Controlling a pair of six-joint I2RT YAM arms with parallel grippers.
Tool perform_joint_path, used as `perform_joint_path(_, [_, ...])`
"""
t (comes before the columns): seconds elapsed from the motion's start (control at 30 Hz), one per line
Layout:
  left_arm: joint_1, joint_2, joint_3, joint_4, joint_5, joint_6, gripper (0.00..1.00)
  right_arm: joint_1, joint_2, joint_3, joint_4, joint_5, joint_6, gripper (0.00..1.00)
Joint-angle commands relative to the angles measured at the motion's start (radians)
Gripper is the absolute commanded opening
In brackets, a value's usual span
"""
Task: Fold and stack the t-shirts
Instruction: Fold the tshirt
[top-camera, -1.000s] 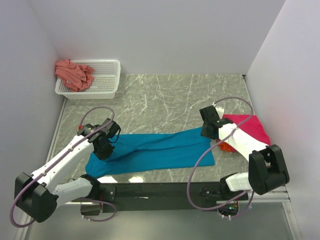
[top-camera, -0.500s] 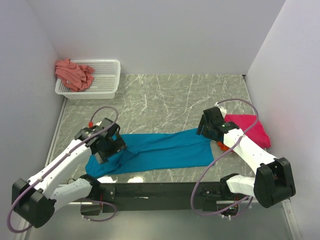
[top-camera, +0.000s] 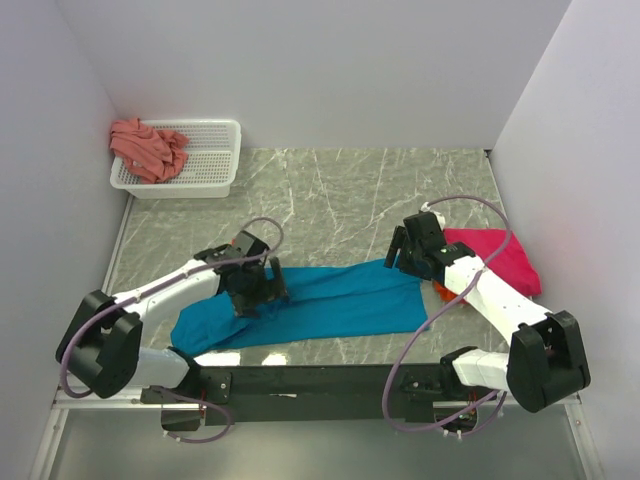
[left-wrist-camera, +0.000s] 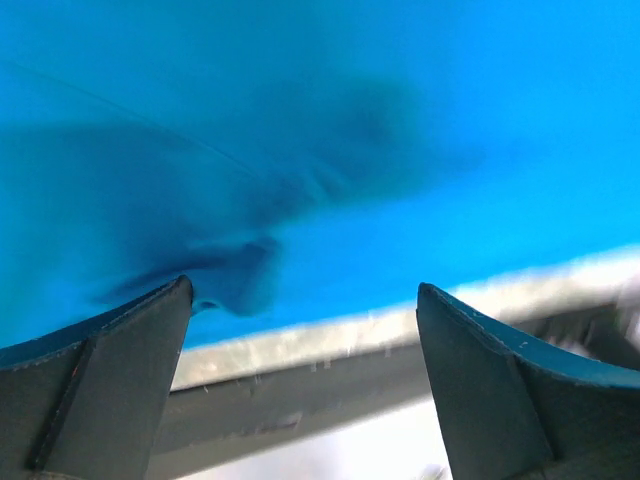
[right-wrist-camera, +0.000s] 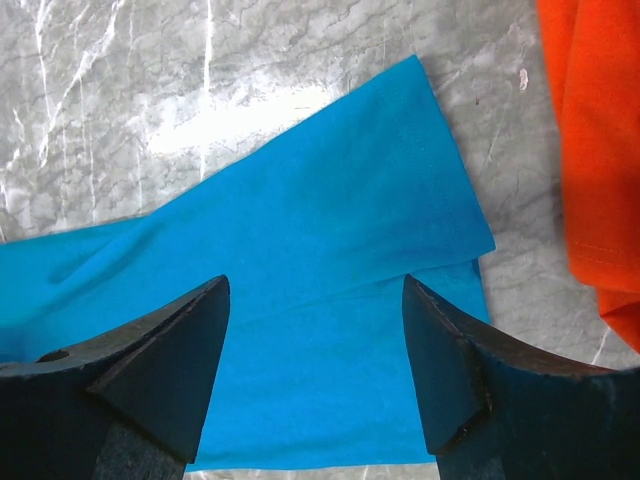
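Right, your left gripper (left-wrist-camera: 300, 290) hangs low over the teal-blue t-shirt (top-camera: 340, 300) with its fingers spread wide and nothing pinched. That shirt lies stretched across the marble table (top-camera: 340, 190) between both arms. Your right gripper (right-wrist-camera: 315, 290) hovers above the shirt's right end, fingers parted too, near the orange t-shirt (right-wrist-camera: 595, 150). The salmon-pink t-shirt (top-camera: 148, 148) drapes over the white basket (top-camera: 215, 150).
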Motion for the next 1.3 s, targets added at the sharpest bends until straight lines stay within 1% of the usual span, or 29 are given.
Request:
perform_joint_path(0.0, [-0.090,-0.066,-0.035,0.080,0.203,0.116,0.99,0.007,-0.037,0.026,0.007,0.019,-0.007,0.76])
perform_joint_path(0.07, [-0.123,-0.092,-0.055,0.073,0.279,0.136,0.99,0.007,-0.038,0.030,0.007,0.020,-0.012,0.76])
perform_joint_path(0.1, [-0.140,-0.116,-0.061,0.054,0.263,0.141,0.99,0.006,-0.038,0.031,0.007,0.020,-0.012,0.76])
perform_joint_path(0.13, [-0.140,-0.132,-0.058,0.001,0.240,0.145,1.00,0.007,-0.038,0.031,0.016,0.014,-0.017,0.76])
perform_joint_path(0.17, [-0.141,-0.144,-0.050,-0.032,0.158,0.150,0.99,0.007,-0.040,0.034,0.021,0.007,-0.023,0.76])
perform_joint_path(0.2, [-0.140,-0.162,-0.014,-0.062,0.108,0.150,0.99,0.009,-0.035,0.036,0.025,0.002,-0.023,0.76])
perform_joint_path(0.23, [-0.138,-0.167,0.011,-0.131,0.052,0.144,0.99,0.007,-0.029,0.042,0.034,-0.004,-0.024,0.76])
perform_joint_path(0.27, [-0.137,-0.163,0.038,-0.160,-0.073,0.111,0.99,0.009,-0.021,0.045,0.041,-0.015,-0.033,0.76])
perform_joint_path(0.33, [-0.094,-0.143,0.111,-0.210,-0.133,0.078,0.99,0.007,0.005,0.057,0.056,-0.055,-0.041,0.76])
perform_joint_path(0.37, [-0.068,-0.120,0.123,-0.228,-0.160,0.055,0.99,0.009,0.017,0.060,0.064,-0.071,-0.047,0.76])
perform_joint_path(0.4, [-0.011,-0.106,0.131,-0.228,-0.177,0.046,0.99,0.012,0.029,0.060,0.073,-0.085,-0.047,0.77])
perform_joint_path(0.43, [0.019,-0.092,0.126,-0.233,-0.185,0.037,0.99,0.015,0.060,0.068,0.085,-0.093,-0.047,0.77])
perform_joint_path(0.47, [0.052,-0.071,0.116,-0.216,-0.187,0.026,0.99,0.025,0.077,0.072,0.090,-0.098,-0.044,0.77])
perform_joint_path(0.5, [0.116,-0.063,0.085,-0.213,-0.191,0.015,0.99,0.032,0.094,0.077,0.094,-0.096,-0.041,0.77])
perform_joint_path(0.57, [0.170,-0.049,0.048,-0.167,-0.196,-0.003,0.99,0.044,0.141,0.083,0.120,-0.102,-0.040,0.77])
perform_joint_path(0.6, [0.217,-0.040,0.025,-0.149,-0.206,-0.014,0.99,0.047,0.158,0.085,0.125,-0.105,-0.037,0.77])
perform_joint_path(0.73, [0.280,0.026,0.017,-0.057,-0.246,-0.052,0.99,0.052,0.252,0.106,0.123,-0.124,-0.026,0.77])
perform_joint_path(0.83, [0.285,0.116,0.046,0.026,-0.198,-0.042,1.00,0.052,0.266,0.076,0.154,-0.133,-0.026,0.76])
perform_joint_path(1.03, [0.279,0.375,0.164,0.106,-0.174,0.001,0.99,0.052,0.270,0.002,0.148,-0.157,-0.031,0.76])
perform_joint_path(1.13, [0.250,0.458,0.270,0.129,-0.174,0.017,0.99,0.055,0.244,-0.052,0.127,-0.197,-0.021,0.76])
perform_joint_path(1.17, [0.223,0.521,0.355,0.122,-0.188,0.030,0.99,0.056,0.233,-0.067,0.124,-0.213,-0.020,0.75])
perform_joint_path(1.23, [0.186,0.590,0.465,0.099,-0.197,0.053,0.99,0.067,0.188,-0.116,0.111,-0.249,-0.009,0.75])
perform_joint_path(1.27, [0.164,0.663,0.582,0.079,-0.211,0.079,0.99,0.087,0.165,-0.134,0.110,-0.260,-0.004,0.75])
